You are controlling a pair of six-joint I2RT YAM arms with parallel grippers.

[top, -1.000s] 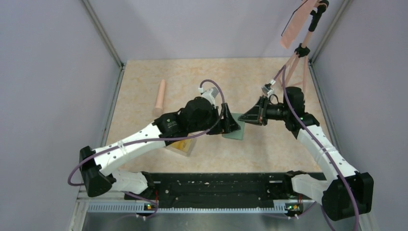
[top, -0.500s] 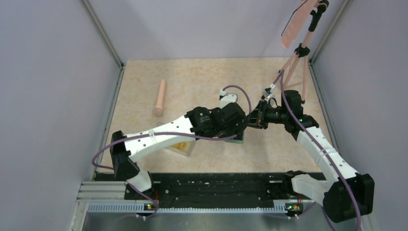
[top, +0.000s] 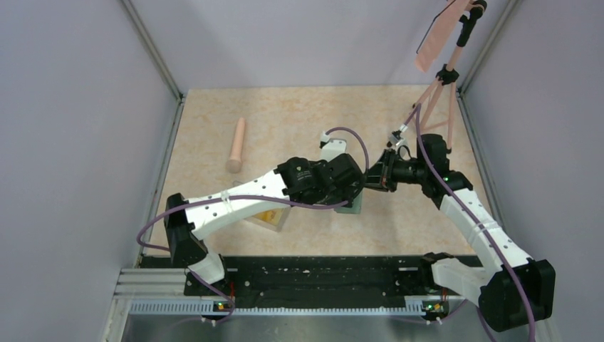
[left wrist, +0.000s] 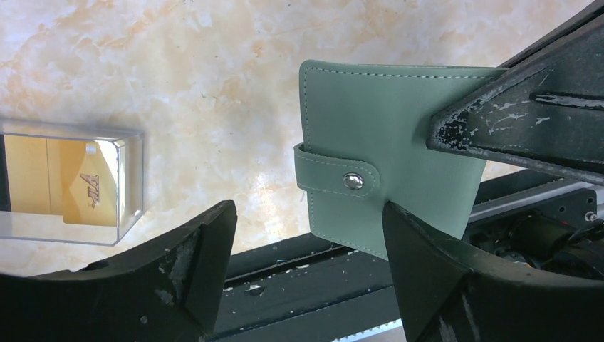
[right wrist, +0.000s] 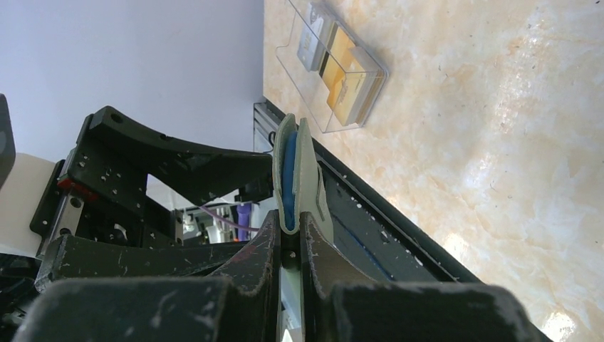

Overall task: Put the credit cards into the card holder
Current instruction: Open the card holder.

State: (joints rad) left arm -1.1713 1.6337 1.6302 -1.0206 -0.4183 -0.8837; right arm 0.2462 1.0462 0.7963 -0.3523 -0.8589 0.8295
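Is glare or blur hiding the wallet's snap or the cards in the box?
Left wrist: sharp and evenly lit; the card holder and its snap read clearly, and the clear box gives only mild reflection over the yellow cards. Right wrist: bright sheen on the table at lower right. Top external: the left arm hides most of the card holder.

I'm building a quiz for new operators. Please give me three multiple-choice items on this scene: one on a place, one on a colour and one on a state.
1. Where are the credit cards? A in the clear box; B scattered loose; C none visible.
2. What colour is the card holder? A brown; B green; C red.
3. The right claw is: A shut on the card holder; B open; C out of view.
Answers: A, yellow cards show through the box wall; B, its cover is muted green; A, its fingers pinch the holder's edge.
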